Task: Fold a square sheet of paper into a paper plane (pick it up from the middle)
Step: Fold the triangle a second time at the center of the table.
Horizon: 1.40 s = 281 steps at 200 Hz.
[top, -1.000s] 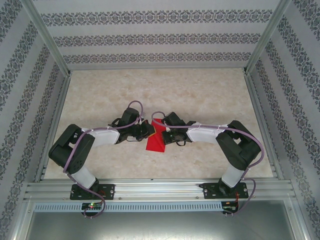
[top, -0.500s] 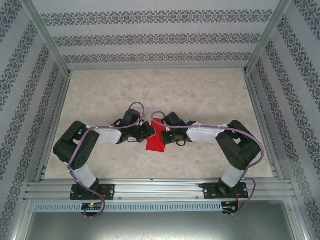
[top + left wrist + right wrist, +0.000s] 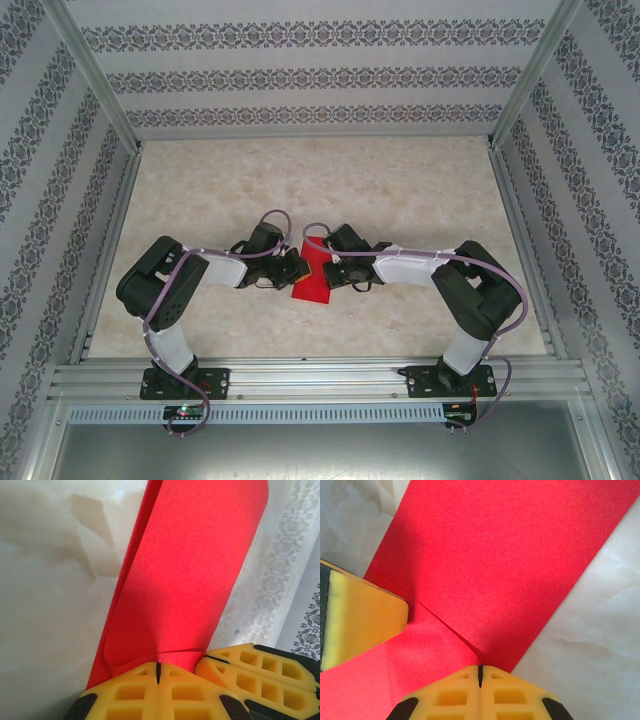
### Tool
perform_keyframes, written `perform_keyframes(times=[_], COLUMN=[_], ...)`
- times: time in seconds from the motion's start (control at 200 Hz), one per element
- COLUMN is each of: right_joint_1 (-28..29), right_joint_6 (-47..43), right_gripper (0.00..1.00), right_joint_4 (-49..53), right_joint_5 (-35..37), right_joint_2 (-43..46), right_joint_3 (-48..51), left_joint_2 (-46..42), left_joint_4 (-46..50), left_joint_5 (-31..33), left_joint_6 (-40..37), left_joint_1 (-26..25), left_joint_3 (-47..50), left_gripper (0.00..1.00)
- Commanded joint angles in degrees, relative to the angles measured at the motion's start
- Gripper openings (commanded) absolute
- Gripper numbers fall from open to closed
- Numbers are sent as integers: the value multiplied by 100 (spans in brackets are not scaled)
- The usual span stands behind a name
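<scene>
The red sheet of paper (image 3: 314, 282), folded into a narrow strip, lies at the table's middle between both grippers. My left gripper (image 3: 297, 268) is shut, its tips against the paper's left side. In the left wrist view its joined yellow tips (image 3: 158, 666) meet a flap edge on the paper (image 3: 190, 570), whose far layers curl up. My right gripper (image 3: 335, 272) is shut too. Its tips (image 3: 480, 669) sit on the paper (image 3: 510, 555) where the flap edge ends, close to a left finger (image 3: 362, 622). Whether either nips paper is hidden. The paper plane is still being folded.
The marbled table (image 3: 400, 190) is boxed in by patterned walls (image 3: 320, 75) at the back and sides. A metal rail (image 3: 320, 378) carrying both arm bases runs along the near edge. Both forearms lie low, converging on the middle.
The left arm's elbow has swung right, toward the middle, while its gripper has stayed by the paper. The right arm and the paper have not moved.
</scene>
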State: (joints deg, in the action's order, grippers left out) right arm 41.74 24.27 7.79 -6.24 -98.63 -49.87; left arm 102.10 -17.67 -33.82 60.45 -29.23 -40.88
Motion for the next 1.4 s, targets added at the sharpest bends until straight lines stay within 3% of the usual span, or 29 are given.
perform_keyframes(times=[0.0, 0.13, 0.21, 0.32, 0.4, 0.51, 0.739, 0.944, 1.399], right_joint_1=[-77, -90, -121, -183, -205, -206, -188, -126, 90], right_joint_6=[120, 123, 128, 156, 311, 567, 1275, 1803, 2007], right_gripper=[7, 13, 29, 32, 41, 42, 30, 7, 5], right_joint_4=[291, 524, 720, 890, 829, 578, -48, -428, -289], right_joint_5=[89, 73, 220, 265, 263, -170, -1123, -1741, -1959], right_joint_2=[-181, 57, 407, 918, 1324, 1711, 1890, 1392, 197], right_joint_3=[63, -172, -245, -193, -58, 85, 290, 209, -174], left_joint_2=[233, 265, 248, 275, 250, 181, 231, 219, 242], left_joint_4=[206, 230, 203, 309, 378, 472, 473, 467, 528], left_joint_5=[281, 301, 301, 266, 245, 329, 274, 279, 270], left_joint_6=[-81, -76, -120, -191, -224, -274, -288, -297, -332], left_joint_1=[14, 14, 14, 14, 14, 14, 9, 14, 14], left_joint_3=[128, 257, 311, 208, 143, 181, 165, 177, 138], left_gripper=[0, 0, 0, 0, 0, 0, 0, 0, 0])
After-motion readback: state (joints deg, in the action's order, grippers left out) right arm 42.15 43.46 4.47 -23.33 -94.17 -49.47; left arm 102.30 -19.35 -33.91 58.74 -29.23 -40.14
